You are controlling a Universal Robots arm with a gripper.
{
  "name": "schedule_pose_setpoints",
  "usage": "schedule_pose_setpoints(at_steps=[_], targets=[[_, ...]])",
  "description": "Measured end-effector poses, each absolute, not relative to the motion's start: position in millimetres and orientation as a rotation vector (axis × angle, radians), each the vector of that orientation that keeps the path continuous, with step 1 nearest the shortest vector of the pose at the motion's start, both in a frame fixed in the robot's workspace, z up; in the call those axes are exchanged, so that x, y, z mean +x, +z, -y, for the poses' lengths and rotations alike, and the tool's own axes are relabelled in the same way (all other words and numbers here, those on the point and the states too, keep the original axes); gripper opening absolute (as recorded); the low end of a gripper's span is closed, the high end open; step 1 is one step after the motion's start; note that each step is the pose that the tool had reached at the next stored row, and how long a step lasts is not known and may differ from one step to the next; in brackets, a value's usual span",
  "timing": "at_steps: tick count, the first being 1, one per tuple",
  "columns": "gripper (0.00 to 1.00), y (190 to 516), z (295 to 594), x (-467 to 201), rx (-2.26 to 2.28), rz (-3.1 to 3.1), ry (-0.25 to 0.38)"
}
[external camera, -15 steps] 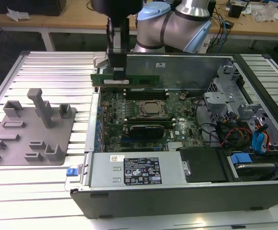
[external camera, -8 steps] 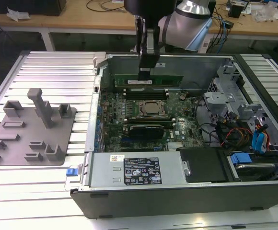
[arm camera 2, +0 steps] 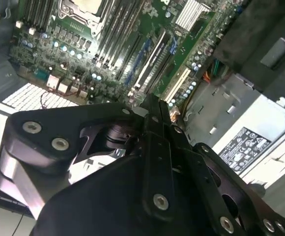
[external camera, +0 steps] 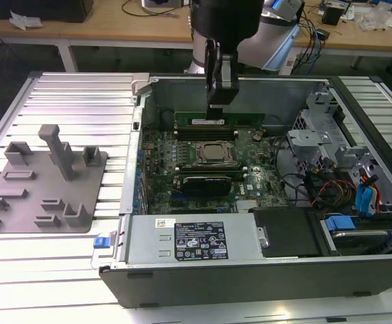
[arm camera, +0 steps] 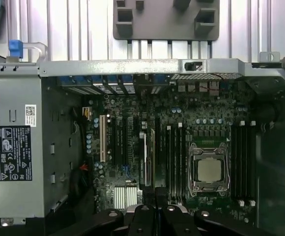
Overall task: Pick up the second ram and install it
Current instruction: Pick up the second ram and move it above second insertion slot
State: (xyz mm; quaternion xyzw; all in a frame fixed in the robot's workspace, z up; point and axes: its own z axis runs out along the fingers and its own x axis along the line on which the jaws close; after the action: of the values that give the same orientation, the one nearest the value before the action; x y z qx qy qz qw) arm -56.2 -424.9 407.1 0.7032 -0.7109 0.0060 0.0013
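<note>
Slatted metal table is carrying an open computer case, and a green main board is lying flat inside it. Over the board the gripper is hanging straight down, with its fingers closing narrowly on the top edge of the second ram. The stick is sitting directly below the fingertips. Its long axis is running from the exterior view's left to its right, parallel to the black slots beside the processor socket. Whether its lower edge is touching a slot, I cannot tell.
</note>
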Motion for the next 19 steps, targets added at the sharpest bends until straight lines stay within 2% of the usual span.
schedule_pose_setpoints(at_steps=[8,19], targets=[[0.09,386.4,406.9,-52.5,2.225,2.215,0.017],[0.09,367.5,405.8,-52.5,2.236,2.226,-0.010]])
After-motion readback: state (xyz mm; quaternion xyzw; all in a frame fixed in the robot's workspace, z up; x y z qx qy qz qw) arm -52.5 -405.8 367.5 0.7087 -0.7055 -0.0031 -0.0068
